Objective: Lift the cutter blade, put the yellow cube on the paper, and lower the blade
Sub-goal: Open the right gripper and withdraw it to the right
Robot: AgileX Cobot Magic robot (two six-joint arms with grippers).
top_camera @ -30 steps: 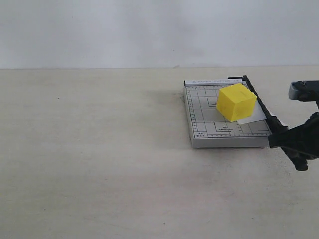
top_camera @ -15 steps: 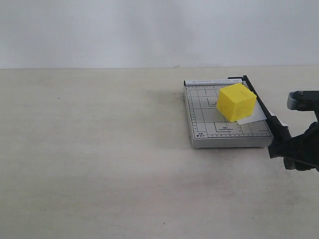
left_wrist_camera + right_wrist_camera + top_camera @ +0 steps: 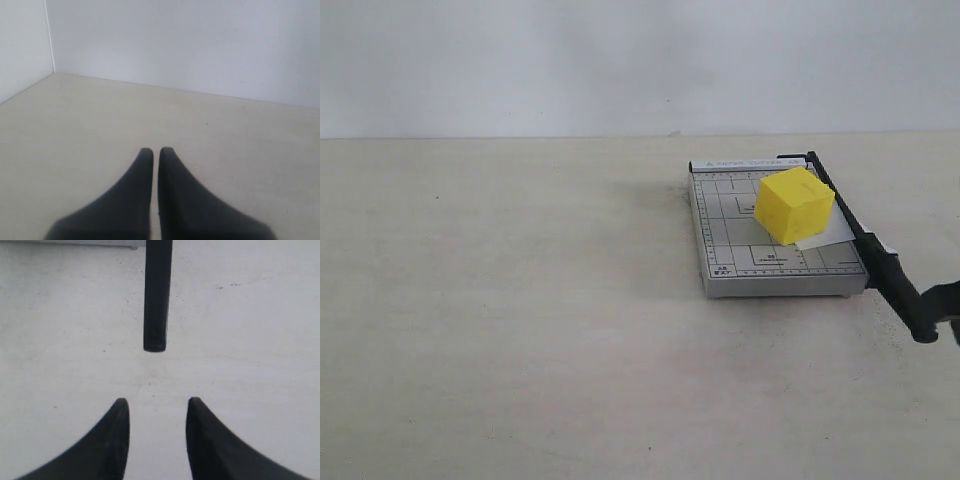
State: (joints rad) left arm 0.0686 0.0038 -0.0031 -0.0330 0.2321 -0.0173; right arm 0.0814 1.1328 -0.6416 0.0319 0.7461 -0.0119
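- The yellow cube (image 3: pixel 794 205) is seen resting on the paper (image 3: pixel 825 236), on the far right part of the grey cutter base (image 3: pixel 740 270), just beside the cutter blade (image 3: pixel 865 245).
- The blade is judged to be lowered along the base's right edge. Its handle end (image 3: pixel 910 300) overhangs the near corner. Whether it is fully seated cannot be told.
- The right gripper (image 3: pixel 157 401) is released: its fingers are spread, nothing is between them, and the handle tip (image 3: pixel 155 315) lies ahead of them and apart.
- The left gripper (image 3: pixel 152 150) is clenched to a slim gap with nothing held. It is over bare table, away from the cutter.
- Risk: the overhanging handle could be clipped by a sideways or forward sweep of the right gripper. That would lift the blade or swing the whole base.
- Risk: the cube sits close to the blade line, so a jolt to the base could slide it against the blade or off the paper.
- Risk: a corner of the paper reaches the blade edge and could be dragged if the blade is disturbed.
- Open room: the table (image 3: pixel 520 300) is wide and bare to the left and in front of the base. A straight backward or upward retreat is judged safest for the right arm.
- Edges: the base's right side is bounded by the blade. The wall (image 3: pixel 620 60) stands well behind.
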